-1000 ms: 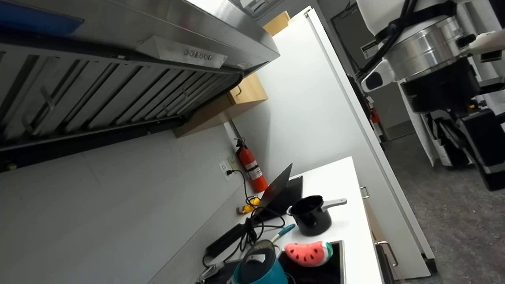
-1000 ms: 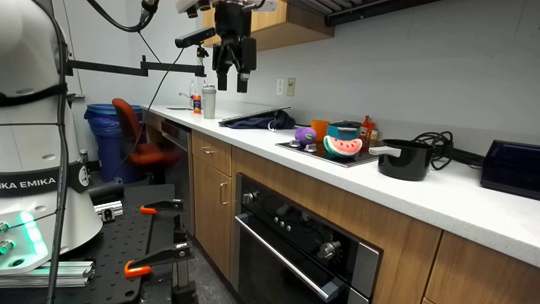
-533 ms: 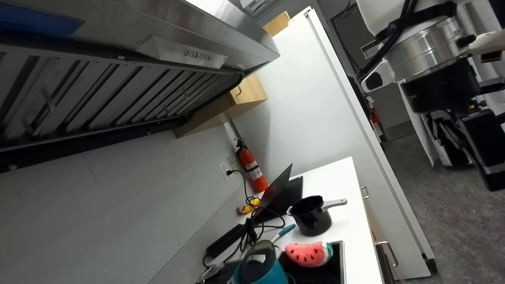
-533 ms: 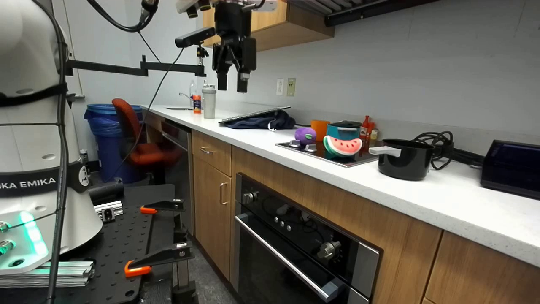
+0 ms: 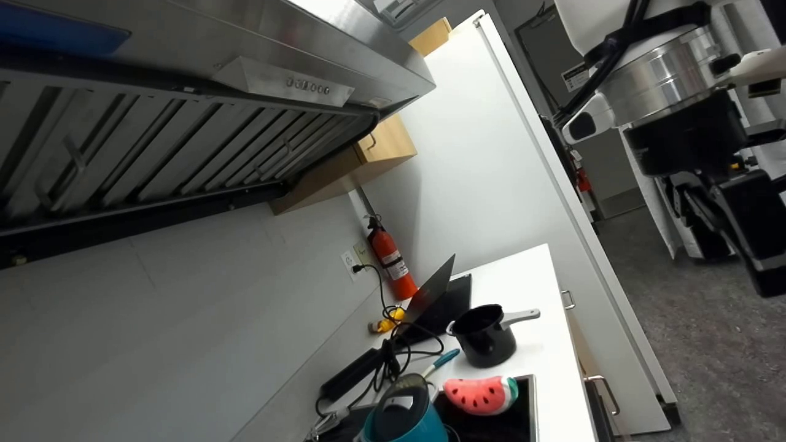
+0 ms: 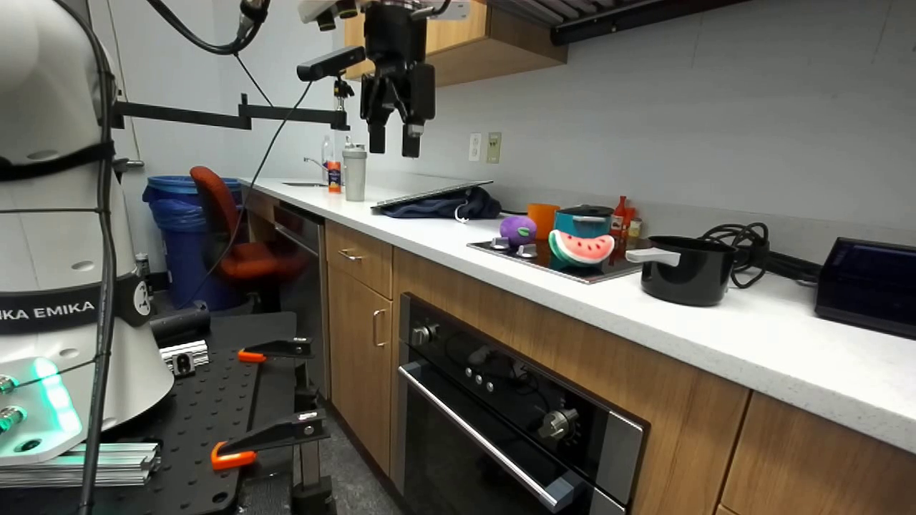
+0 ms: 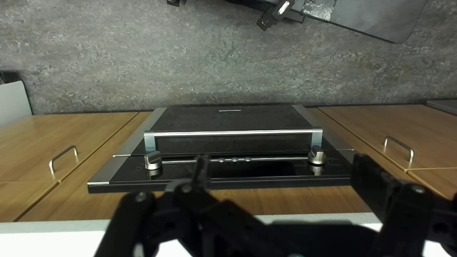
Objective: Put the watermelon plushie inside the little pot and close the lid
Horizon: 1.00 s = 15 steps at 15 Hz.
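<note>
A small, soft, half-round watermelon plushie (image 6: 583, 247), pink-red with dark seed dots and a green-and-white rind, is seen resting on a black glass cooktop (image 5: 509, 425) near the front edge of a long white countertop (image 6: 751, 350). Its underside is hidden. Behind it, toward the rear edge, a round teal vessel (image 5: 430, 425) with a dark lid (image 5: 402, 411) is placed; it is cut off at the bottom of an exterior view, and whether it is touched by the plushie cannot be told.

A small round black pot (image 6: 687, 279) with a pale side handle (image 6: 653, 255) is set upright between the cooktop and the countertop's end edge, the handle being directed toward the front edge. Its mouth is left uncovered, but its inside is too dark to be made out. A tangled black cable (image 6: 751, 252) is partly masked by it.

The black two-fingered gripper (image 6: 393, 141) is held in the air, well apart from plushie and pot, its fingers (image 7: 371, 182) spread apart. In an exterior view it is cropped by the right border. In the wrist view it is dark and blurred, and the front edge is partly covered by it.
</note>
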Each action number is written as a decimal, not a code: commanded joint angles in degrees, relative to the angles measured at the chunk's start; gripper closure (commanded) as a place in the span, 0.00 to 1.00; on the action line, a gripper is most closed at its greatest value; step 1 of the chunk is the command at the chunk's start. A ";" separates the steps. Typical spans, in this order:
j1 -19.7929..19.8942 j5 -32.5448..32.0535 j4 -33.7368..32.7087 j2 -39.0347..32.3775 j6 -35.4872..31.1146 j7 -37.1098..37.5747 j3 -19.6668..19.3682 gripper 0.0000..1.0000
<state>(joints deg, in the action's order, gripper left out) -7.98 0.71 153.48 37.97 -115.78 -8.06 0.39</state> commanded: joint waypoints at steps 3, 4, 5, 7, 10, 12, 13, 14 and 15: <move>0.43 0.27 -0.09 -0.01 0.13 -0.22 0.41 0.00; 0.43 0.27 -0.10 -0.01 0.13 -0.22 0.41 0.00; 0.43 0.27 -0.10 -0.01 0.13 -0.22 0.41 0.00; 0.43 0.27 -0.10 -0.01 0.13 -0.22 0.41 0.00; 0.43 0.27 -0.10 -0.01 0.13 -0.22 0.41 0.00; 0.43 0.27 -0.10 -0.01 0.13 -0.22 0.41 0.00; 0.42 0.34 -0.16 -0.28 -0.14 -0.64 0.13 0.00; 0.62 0.00 -0.25 -0.71 -0.54 -0.79 0.06 0.00; 0.73 -0.17 -0.34 -1.20 -0.99 -1.06 -0.08 0.00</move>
<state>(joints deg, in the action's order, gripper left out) -7.98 0.71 153.48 37.85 -115.80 -8.06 0.40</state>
